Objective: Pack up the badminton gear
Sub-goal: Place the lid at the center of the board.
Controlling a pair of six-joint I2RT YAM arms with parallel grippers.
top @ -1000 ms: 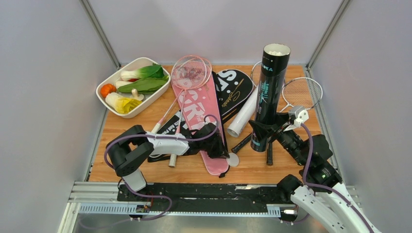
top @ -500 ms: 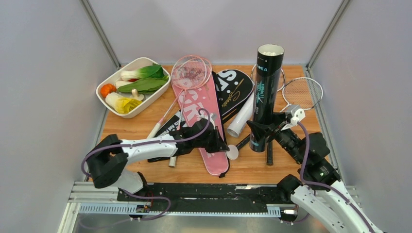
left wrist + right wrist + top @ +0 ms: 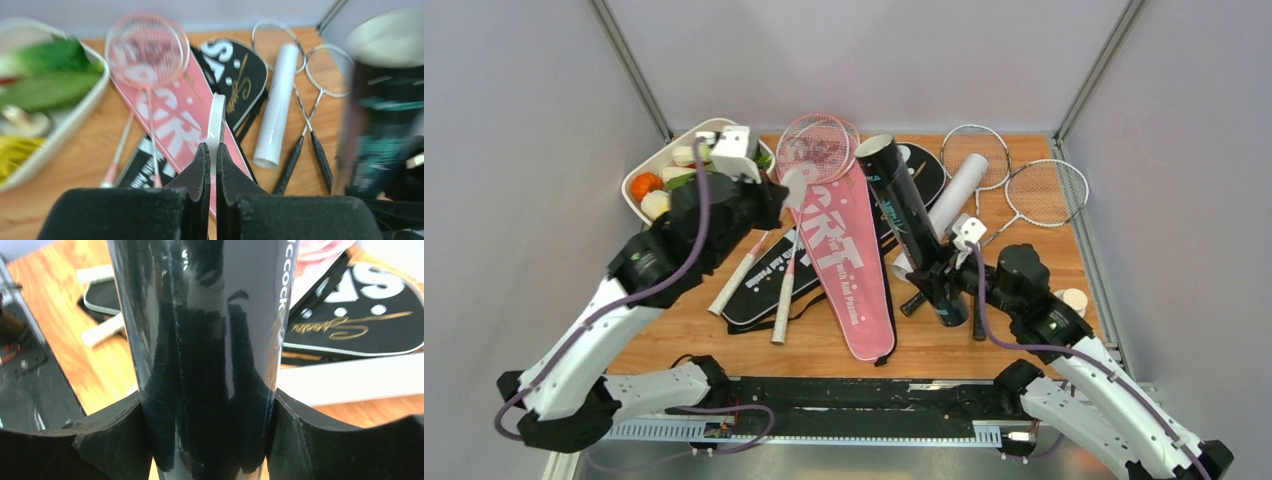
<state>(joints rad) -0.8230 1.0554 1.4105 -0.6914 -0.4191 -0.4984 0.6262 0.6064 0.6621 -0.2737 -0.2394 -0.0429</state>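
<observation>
Right gripper [image 3: 944, 288]: your right arm's two fingers stand wide and clamp the lower part of the black tube [image 3: 904, 205], which leans with its open mouth pointing up toward the far left; whether its base touches the table [image 3: 1024, 255] cannot be told. Left gripper [image 3: 210, 150]: your left arm is raised above the far-left part of the table, its fingers pinched together on the edge of a thin white round lid [image 3: 216, 115], held clear of everything below. Pink cover [image 3: 844, 270] marked "SPORT": lies flat at the centre, its narrow end toward the arms. Black cover [image 3: 235, 85] with white and gold lettering: lies flat, running under the pink one, its wide end to the right and its narrow end to the left. Pink rackets [image 3: 816, 148]: two, heads overlapping on the wide end of the pink cover, grips resting across the black cover's narrow end. Silver rackets [image 3: 1044, 190]: two, flat at the far right. White tube [image 3: 959, 190]: lies on its side between the black cover and the silver rackets. White dish [image 3: 662, 152] of vegetables: far-left corner, partly hidden by your left arm.
</observation>
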